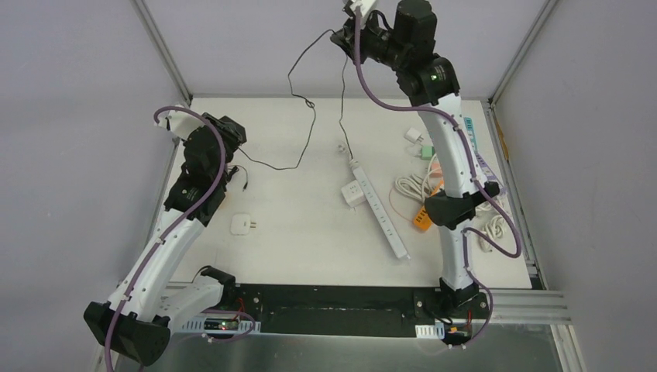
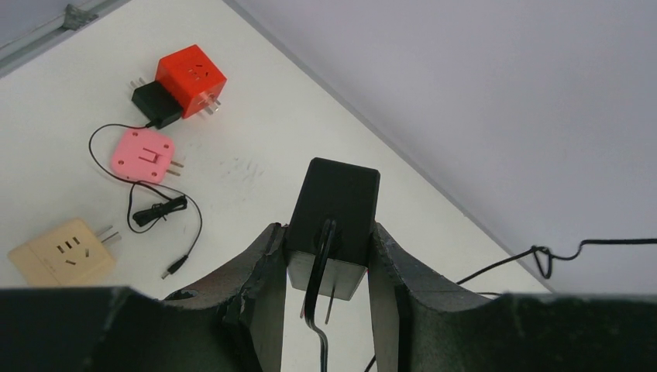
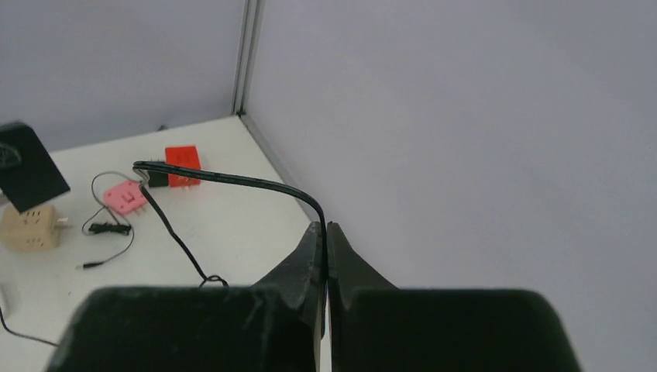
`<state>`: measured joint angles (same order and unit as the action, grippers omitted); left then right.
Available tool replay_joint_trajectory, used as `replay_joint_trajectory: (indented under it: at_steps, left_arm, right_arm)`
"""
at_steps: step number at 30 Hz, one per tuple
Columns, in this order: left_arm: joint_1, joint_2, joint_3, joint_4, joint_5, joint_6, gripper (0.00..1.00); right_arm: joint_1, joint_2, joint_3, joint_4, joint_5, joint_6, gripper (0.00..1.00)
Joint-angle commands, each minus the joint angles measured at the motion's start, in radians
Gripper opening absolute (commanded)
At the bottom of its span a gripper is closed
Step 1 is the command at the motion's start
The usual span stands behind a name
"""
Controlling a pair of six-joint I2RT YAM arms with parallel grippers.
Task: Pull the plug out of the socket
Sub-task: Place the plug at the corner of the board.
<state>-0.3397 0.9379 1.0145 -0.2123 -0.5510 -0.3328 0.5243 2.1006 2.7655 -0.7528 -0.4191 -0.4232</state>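
Left fingers (image 2: 257, 293) grip a boxy black plug (image 2: 335, 208) by the desk's (image 1: 306, 229) left edge. Right fingers (image 3: 307, 263) pinch a thin black cable (image 3: 232, 180) above the far edge.

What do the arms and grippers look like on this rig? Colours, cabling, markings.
The left arm and right arm have white link shells and black joint housings. A purple cable runs along each. A green light glows on a right-arm joint. Gripper fingers are matte black with rough edges.
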Motion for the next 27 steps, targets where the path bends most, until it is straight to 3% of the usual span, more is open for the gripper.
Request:
replay_joint_trajectory:
  at_steps: [1,4,11,18,27]
  left_arm:
    - [0.016,0.018,-0.009,0.050,0.019,-0.045,0.00]
    - [0.028,0.024,-0.026,0.063,0.018,-0.063,0.00]
    - [0.051,0.000,-0.095,0.058,-0.009,-0.113,0.00]
    - [0.091,-0.007,-0.184,0.046,-0.061,-0.196,0.00]
    - [0.331,0.150,-0.281,0.121,0.132,-0.426,0.00]
  right_arm:
    - [0.052,0.061,0.079,0.312,0.067,0.063,0.00]
    - [0.079,0.090,0.084,0.451,0.062,0.116,0.00]
    - [0.166,0.159,0.116,0.592,0.068,0.146,0.00]
    - [0.180,0.250,0.024,0.461,0.027,0.248,0.00]
    - [0.234,0.370,-0.182,0.335,-0.131,0.238,0.00]
